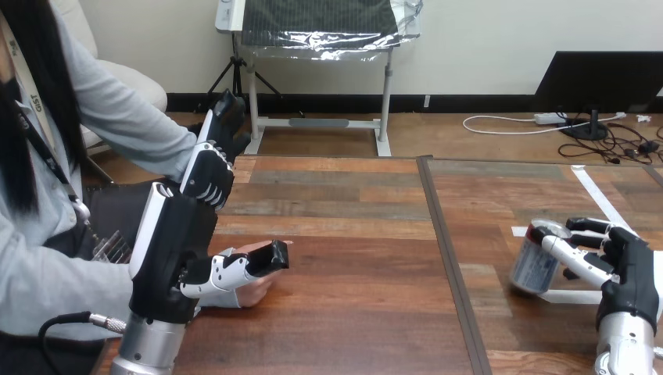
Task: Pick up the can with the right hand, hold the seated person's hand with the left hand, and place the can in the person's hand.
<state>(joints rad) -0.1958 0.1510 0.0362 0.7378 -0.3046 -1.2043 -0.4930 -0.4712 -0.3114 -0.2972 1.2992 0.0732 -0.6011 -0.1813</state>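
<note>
Wrapping round the tipped can on the table's right side, the right hand needed a snug squeeze before lifting, while the open left hand was held above the person's hand.

Can on table at right, by right robot hand — person's hand at left
</note>
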